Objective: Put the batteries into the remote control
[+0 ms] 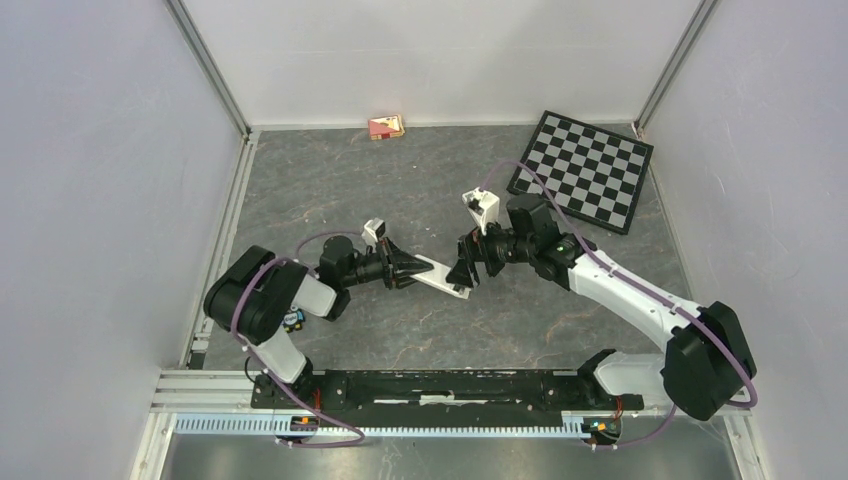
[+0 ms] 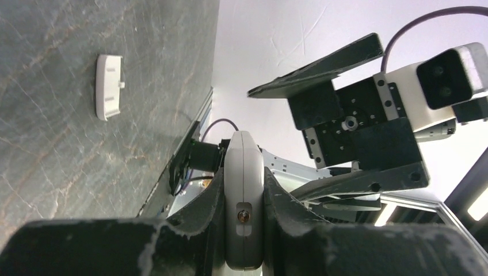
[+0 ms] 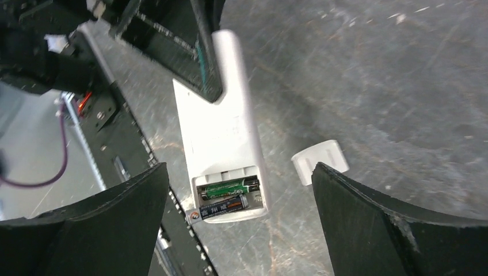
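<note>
While the left end effector (image 2: 244,201) clamps the remote (image 3: 221,144), one battery sits in its bay, a second lies askew with one end over the edge | right end effector (image 3: 239,167) spread apart, empty | next, likely: press the second battery down into the bay

the batteries (image 3: 229,188) carry print, too blurred to read

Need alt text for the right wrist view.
A white plastic remote control, clamped by the left gripper, holds one slim cylindrical battery in its open compartment; a second lies askew with one end over the edge. A small white cover lies on the grey tabletop; the right gripper is open.
</note>
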